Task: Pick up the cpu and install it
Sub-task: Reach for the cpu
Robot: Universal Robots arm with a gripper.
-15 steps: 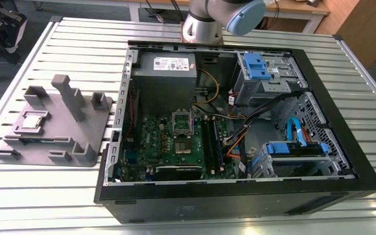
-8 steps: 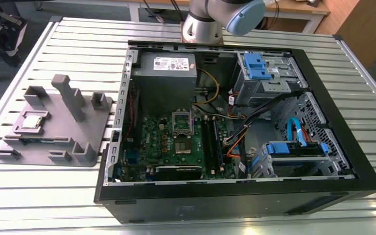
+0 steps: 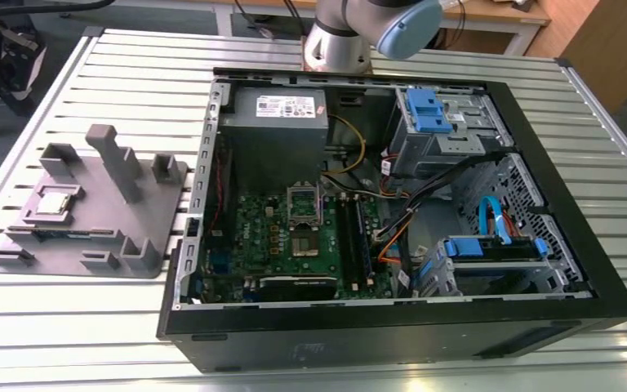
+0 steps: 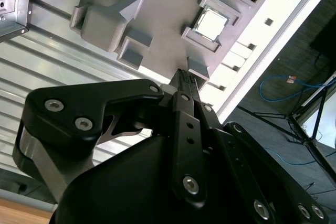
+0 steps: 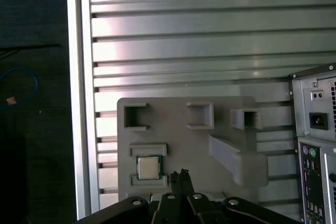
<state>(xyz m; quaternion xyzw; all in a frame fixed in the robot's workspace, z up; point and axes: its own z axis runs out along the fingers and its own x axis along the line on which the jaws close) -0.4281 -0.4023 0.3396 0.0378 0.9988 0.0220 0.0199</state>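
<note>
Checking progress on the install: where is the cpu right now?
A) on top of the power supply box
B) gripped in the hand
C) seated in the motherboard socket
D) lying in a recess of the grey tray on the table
D: the cpu lies flat in a framed recess of the grey tray, and the hand near it holds nothing.

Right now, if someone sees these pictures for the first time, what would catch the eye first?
The open computer case, motherboard exposed, takes the exterior view's middle. At that view's left, the cpu lies in a pocket of the grey tray. In the first wrist view the shut claw hangs near the cpu.
</note>
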